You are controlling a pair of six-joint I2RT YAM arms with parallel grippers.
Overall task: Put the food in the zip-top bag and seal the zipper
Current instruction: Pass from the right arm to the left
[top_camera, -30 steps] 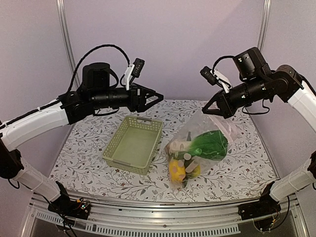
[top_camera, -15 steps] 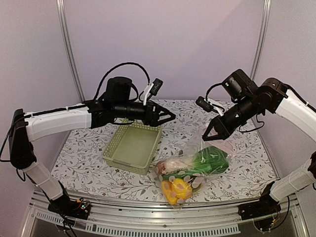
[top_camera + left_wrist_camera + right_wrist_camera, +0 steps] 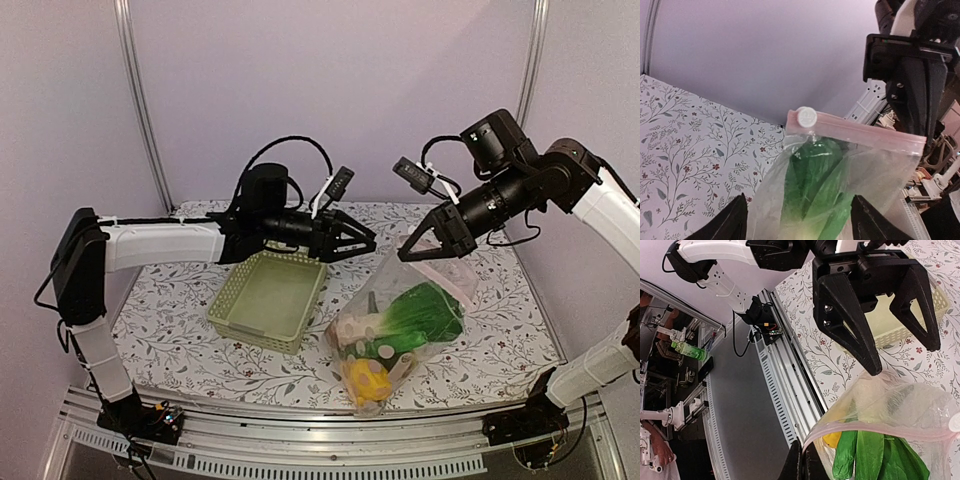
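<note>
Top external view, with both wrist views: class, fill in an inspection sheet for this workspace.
Surface: floral-print tablecloth.
Job's things: clear crinkly zip-top bag holding green leafy toy bok choy and yellow toy fruit; pinkish zipper strip, white slider at one end.
Clutter: pale green lattice plastic basket, empty.
Hands: right hand shut on the zipper strip's end; left hand open, holding nothing.
Cables: black loops above both arms.
Surroundings: lilac wall, metal posts, front rail.

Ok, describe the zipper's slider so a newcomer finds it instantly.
Right of the green basket is the clear bag. Along its top runs a pinkish zipper. The slider is the white round knob at the end away from the right tool.
</note>
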